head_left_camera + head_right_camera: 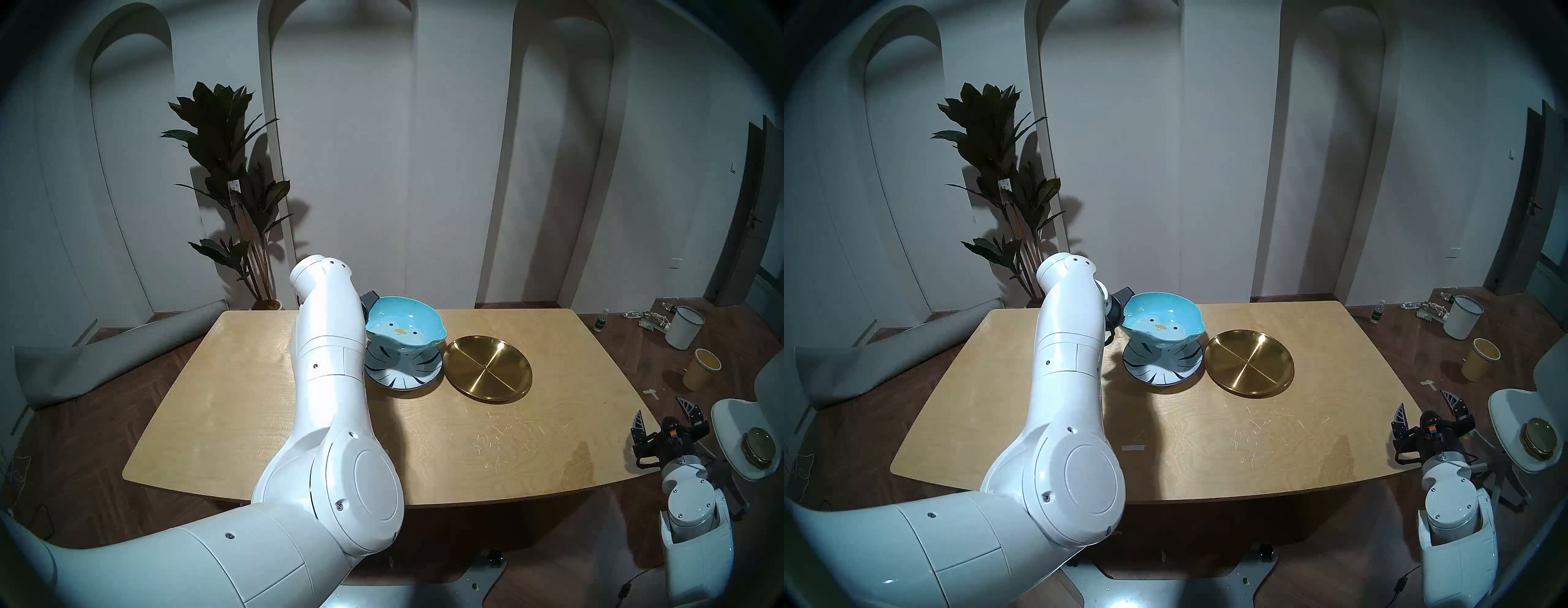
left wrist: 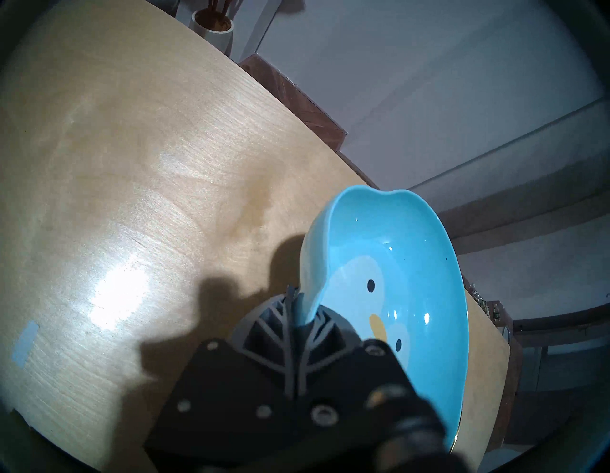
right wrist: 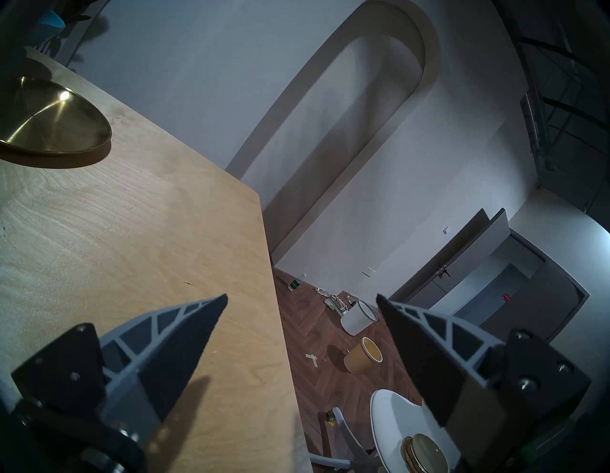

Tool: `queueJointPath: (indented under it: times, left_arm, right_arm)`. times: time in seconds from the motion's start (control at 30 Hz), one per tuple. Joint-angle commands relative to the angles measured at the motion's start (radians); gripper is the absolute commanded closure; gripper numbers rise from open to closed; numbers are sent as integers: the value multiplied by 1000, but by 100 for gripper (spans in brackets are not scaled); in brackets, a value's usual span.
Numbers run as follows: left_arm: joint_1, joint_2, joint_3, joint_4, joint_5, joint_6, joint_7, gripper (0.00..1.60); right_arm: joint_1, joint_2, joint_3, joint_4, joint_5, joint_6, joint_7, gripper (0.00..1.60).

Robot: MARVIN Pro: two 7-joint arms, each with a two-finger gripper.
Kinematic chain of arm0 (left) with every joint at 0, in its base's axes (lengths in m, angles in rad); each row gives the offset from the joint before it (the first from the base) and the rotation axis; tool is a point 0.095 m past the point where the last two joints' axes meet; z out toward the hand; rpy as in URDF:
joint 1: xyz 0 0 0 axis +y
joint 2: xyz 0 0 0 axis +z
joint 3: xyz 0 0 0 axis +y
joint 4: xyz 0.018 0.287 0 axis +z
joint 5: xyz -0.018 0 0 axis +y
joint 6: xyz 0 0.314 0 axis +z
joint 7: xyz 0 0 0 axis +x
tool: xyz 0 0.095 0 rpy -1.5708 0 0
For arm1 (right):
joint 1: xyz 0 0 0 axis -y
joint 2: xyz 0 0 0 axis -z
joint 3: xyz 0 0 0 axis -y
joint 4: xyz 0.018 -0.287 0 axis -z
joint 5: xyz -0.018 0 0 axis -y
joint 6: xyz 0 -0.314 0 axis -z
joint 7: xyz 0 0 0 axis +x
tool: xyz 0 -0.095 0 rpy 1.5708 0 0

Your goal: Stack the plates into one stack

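My left gripper (image 2: 302,317) is shut on the rim of the turquoise penguin-face plate (image 1: 403,327) (image 2: 389,271). That plate hangs tilted just above the white plate with dark-blue stripes (image 1: 399,375) (image 1: 1161,369), which lies flat on the table; whether they touch I cannot tell. In the head views my left arm hides most of the left gripper (image 1: 1119,310). The shiny gold plate (image 1: 488,368) (image 1: 1250,363) (image 3: 49,122) lies right beside the striped one. My right gripper (image 1: 662,409) (image 1: 1423,401) (image 3: 302,297) is open and empty off the table's right edge.
The wooden table (image 1: 254,403) ends close behind the plates. To the right, a white chair (image 1: 738,424) carries a gold-lidded tin (image 1: 759,446). A yellow paper cup (image 1: 702,369) and a white bucket (image 1: 684,327) stand on the floor. A potted plant (image 1: 237,191) stands behind.
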Motion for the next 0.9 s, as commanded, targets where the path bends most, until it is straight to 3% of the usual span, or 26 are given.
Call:
queueJointPath:
  times: [0.0,0.87]
  left_arm:
    - [-6,0,48,0,-35,-2,-11,160]
    - [56,0,206,50,-160,-2,-34,160]
  right_arm:
    - [7,7,3,-6,0,-2,1,0]
    - [19,8,4,23,-26,-3,1,0]
